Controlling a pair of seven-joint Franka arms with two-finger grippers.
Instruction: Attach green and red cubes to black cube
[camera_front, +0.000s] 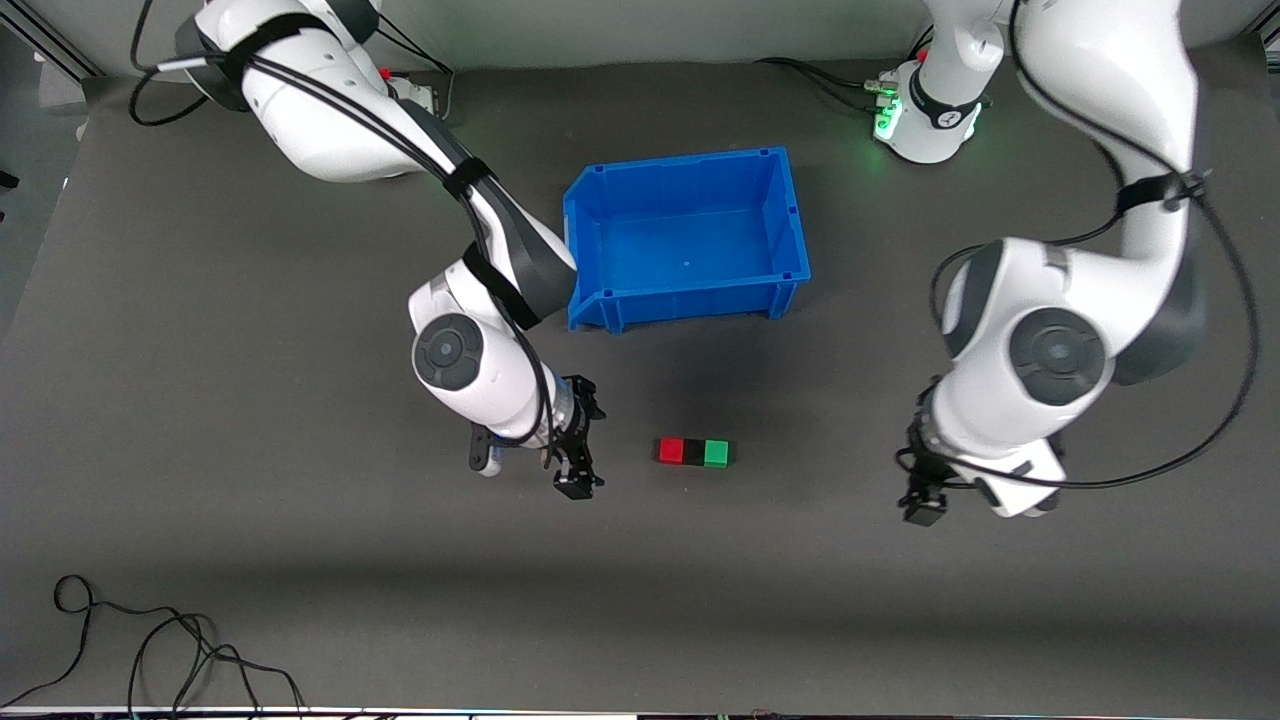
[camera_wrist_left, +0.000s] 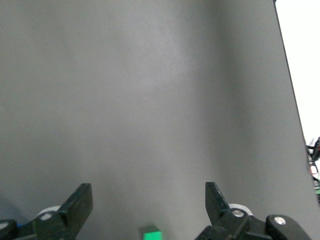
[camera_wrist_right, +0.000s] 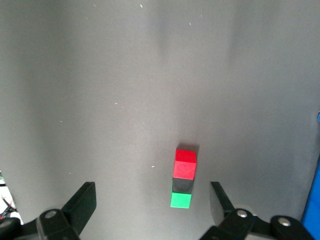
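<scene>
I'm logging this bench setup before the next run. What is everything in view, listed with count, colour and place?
red cube: one, bright red, on the table, touching the black cube at the right arm's end of the row
black cube: one, matte black, in the middle of the row, between the other two
green cube: one, bright green, touching the black cube at the left arm's end of the row
bin: one, blue, nothing visible inside, farther from the front camera than the cubes
table: one, dark grey mat
cables: black, loose, at the table edge nearest the camera
right gripper: one, black, open, empty, beside the red cube
left gripper: one, black, open, empty, toward the left arm's end
</scene>
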